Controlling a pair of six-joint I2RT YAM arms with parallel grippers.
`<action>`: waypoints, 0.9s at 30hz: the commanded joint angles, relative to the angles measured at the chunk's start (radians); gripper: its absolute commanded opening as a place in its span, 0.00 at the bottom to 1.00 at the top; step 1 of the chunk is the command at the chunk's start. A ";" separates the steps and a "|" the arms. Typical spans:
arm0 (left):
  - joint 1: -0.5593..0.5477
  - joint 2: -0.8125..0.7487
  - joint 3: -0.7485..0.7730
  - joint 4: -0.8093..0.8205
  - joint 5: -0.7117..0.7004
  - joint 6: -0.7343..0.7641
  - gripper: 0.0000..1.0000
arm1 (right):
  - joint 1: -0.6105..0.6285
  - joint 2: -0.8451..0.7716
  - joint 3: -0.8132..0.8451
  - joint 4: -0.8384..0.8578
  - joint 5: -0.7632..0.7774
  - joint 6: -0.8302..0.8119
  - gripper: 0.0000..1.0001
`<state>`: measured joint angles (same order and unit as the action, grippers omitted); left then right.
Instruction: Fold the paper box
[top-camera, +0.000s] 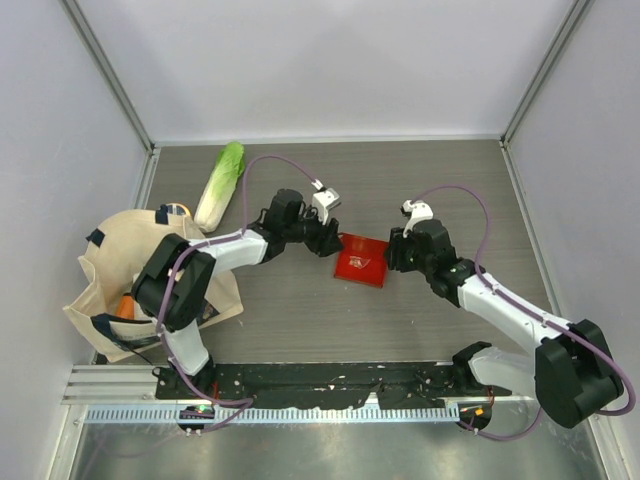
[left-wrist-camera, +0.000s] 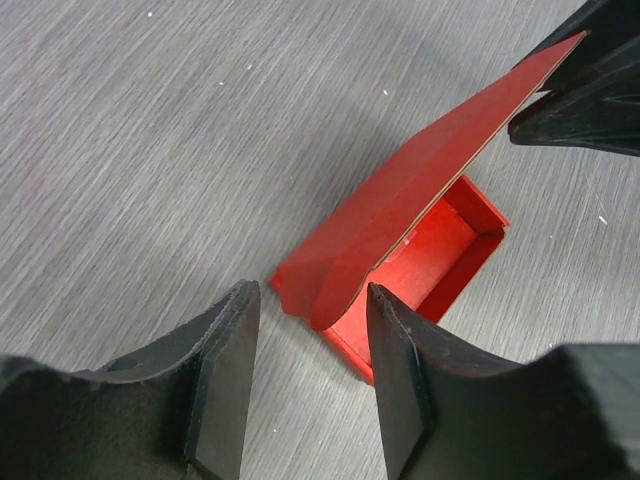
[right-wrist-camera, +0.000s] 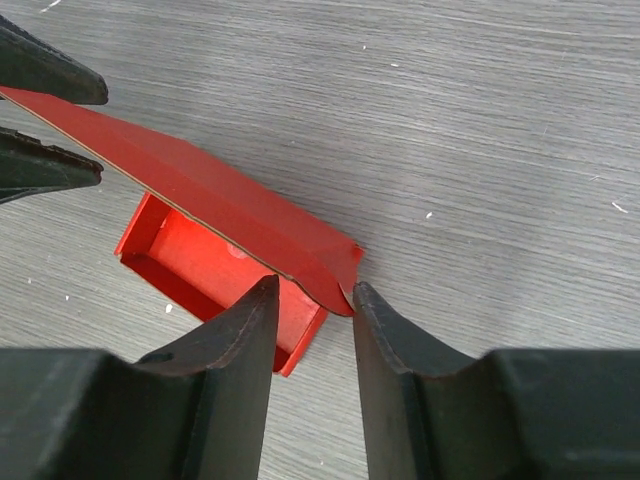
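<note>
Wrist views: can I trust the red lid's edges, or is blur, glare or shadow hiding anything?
Left wrist: the paper box is sharp with no glare; only the left pincer's fingers, close to the lens, go dark and soft. Right wrist: the same, and the lid edge is crisp. Top external: light is even and shadows faint, but the box shows small.

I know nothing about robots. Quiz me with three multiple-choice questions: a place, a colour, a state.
1. Where is the paper box? A between the left tool and right tool B lifted high in the air C out of sight
2. The tote bag is: A blue B beige C black
3. The box lid is: A shut flat B torn off C raised
Answers: 1A, a tool at each end; 2B, beige cloth; 3C, it slants above the open box.
</note>
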<state>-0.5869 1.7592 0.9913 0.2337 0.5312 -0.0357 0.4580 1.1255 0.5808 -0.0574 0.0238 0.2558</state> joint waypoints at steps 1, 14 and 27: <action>-0.004 0.017 0.038 0.009 0.076 0.022 0.48 | -0.002 0.026 0.048 0.053 -0.007 -0.027 0.37; -0.056 -0.017 0.046 -0.002 -0.146 -0.009 0.10 | 0.004 0.086 0.063 0.123 0.034 -0.007 0.07; -0.136 -0.050 0.030 0.136 -0.816 -0.283 0.00 | 0.301 0.311 0.155 0.351 0.757 0.128 0.01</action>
<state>-0.7055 1.7458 1.0019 0.2577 -0.0399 -0.1879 0.6823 1.3678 0.6842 0.1078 0.4614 0.3290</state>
